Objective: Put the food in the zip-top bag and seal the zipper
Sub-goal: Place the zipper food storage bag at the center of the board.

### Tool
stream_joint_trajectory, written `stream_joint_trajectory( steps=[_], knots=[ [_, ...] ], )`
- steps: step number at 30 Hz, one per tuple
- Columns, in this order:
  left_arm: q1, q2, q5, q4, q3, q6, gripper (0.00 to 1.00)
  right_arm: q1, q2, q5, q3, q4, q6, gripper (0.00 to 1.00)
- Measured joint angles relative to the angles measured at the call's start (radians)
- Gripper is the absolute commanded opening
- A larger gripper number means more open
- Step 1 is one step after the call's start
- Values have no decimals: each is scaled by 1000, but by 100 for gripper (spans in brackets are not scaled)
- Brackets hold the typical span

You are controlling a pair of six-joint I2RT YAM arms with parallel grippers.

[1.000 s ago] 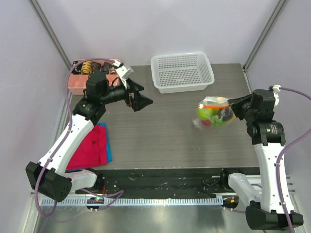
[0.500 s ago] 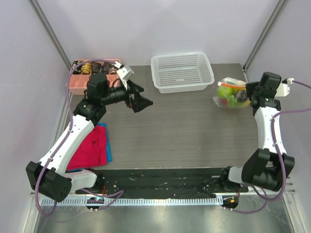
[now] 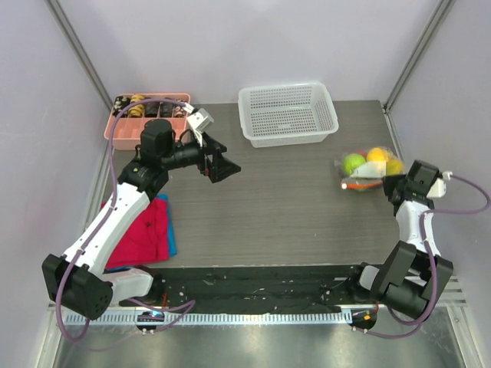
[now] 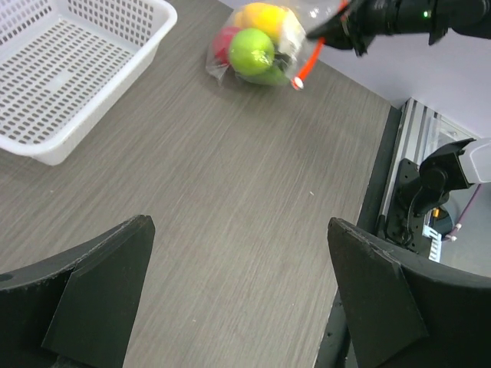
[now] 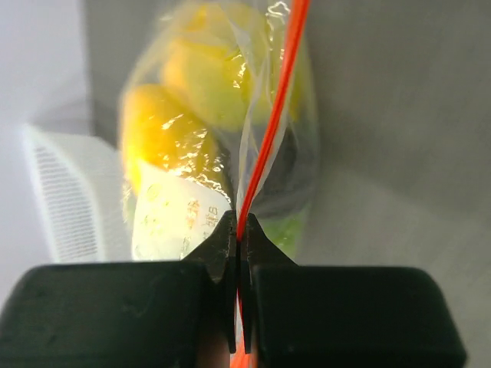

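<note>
The zip-top bag lies at the table's right edge with the food inside: a green apple and yellow lemons. My right gripper is shut on the orange-red zipper. In the right wrist view the fingertips pinch the zipper, with the bag and a lemon hanging beyond them. My left gripper hovers open over the table's left middle, holding nothing. Past its wide jaws, the left wrist view shows the bag, green apple and zipper.
A white perforated basket stands at the back centre, also in the left wrist view. A pink tray of snack pieces sits back left. A red cloth lies front left. The right wall stands close to the bag.
My right arm has carried the bag from the table's right middle out to the right edge and brought it low. The left gripper stayed open and shifted only slightly.
</note>
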Motion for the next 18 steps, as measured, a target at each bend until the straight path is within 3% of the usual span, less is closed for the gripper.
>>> stream_joint_trajectory(
  steps=[1, 2, 4, 5, 8, 10, 18],
  knots=[
    [0, -4, -1, -8, -3, 0, 100, -28, -12, -6, -37, -26, -13, 7],
    [0, -9, -3, -18, -5, 1, 100, -52, -25, -10, -61, -55, -29, 24],
    [1, -21, -10, -42, -8, 0, 100, -90, -50, -16, -75, -115, -65, 41],
    [2, -26, -13, -53, -10, -1, 100, -99, -61, -18, -75, -128, -72, 60],
    [13, -38, -25, -85, -23, -10, 100, -128, -98, -23, -63, -199, -125, 90],
    [25, -40, -40, -122, -31, -16, 100, -146, -116, -21, -38, -280, -163, 100],
    [99, -60, -110, -277, -40, -45, 100, -163, -233, -16, 143, -627, -325, 100]
  ],
)
